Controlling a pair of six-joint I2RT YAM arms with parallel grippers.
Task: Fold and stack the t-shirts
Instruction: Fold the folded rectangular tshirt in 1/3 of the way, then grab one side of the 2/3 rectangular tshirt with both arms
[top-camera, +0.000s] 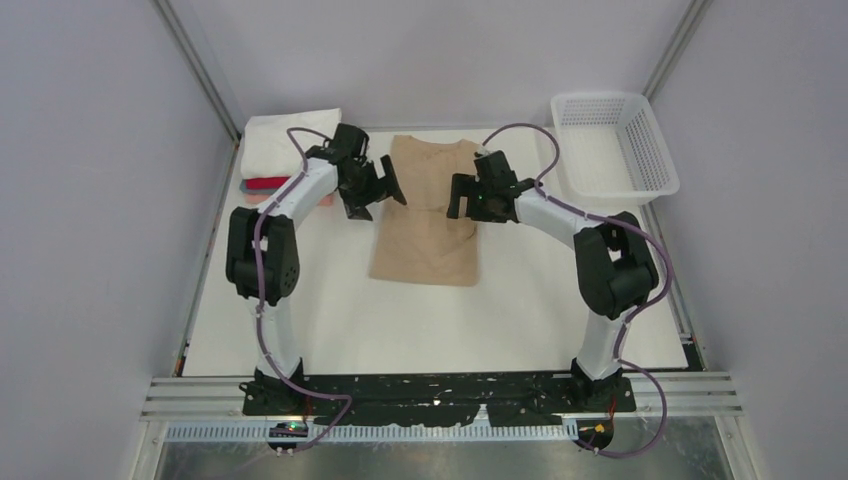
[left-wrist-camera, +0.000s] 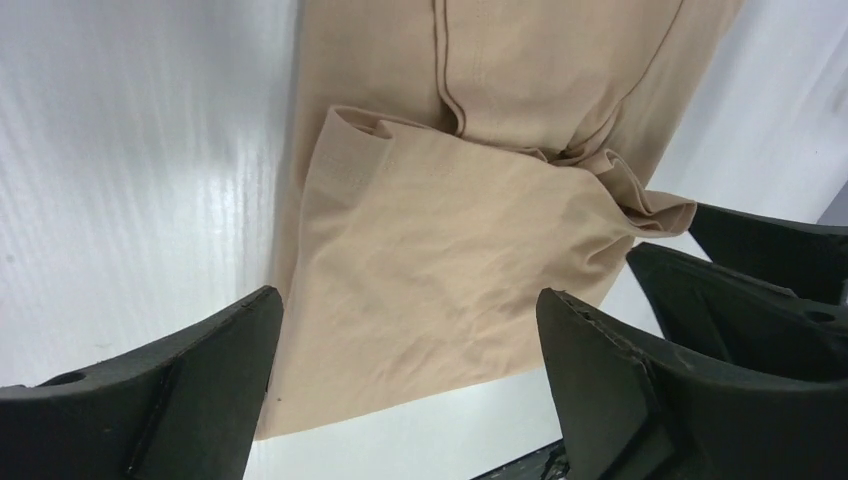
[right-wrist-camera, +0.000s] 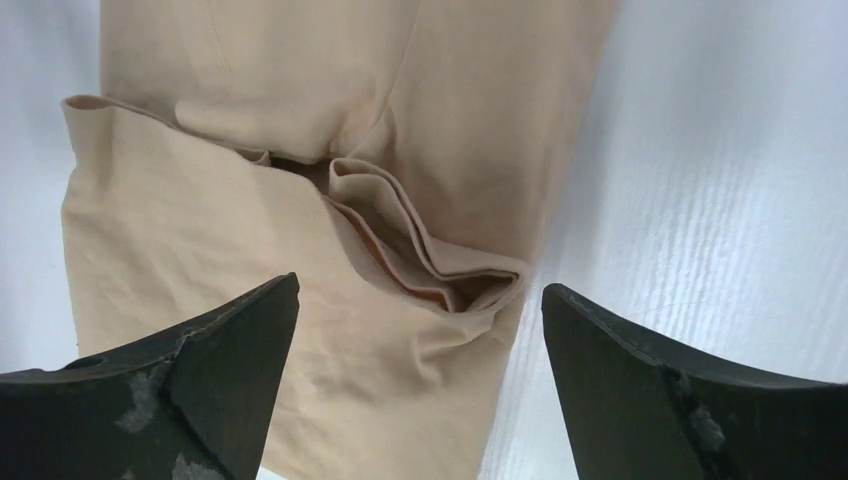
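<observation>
Mid-fold at the far middle of the table (top-camera: 300, 330): tan t-shirt (top-camera: 425, 215) lying flat with both sleeves turned inward, flanked at mid-length by left jaws and right jaws, each spread wide and holding nothing. Just right of the folded stack (top-camera: 285, 140) in the far-left corner, well apart from the basket (top-camera: 660, 150). Likely next: smooth the bunched sleeve pleats (right-wrist-camera: 440, 270) first, then pinch matching corners evenly, lift low and lay hem toward collar without dragging.
</observation>
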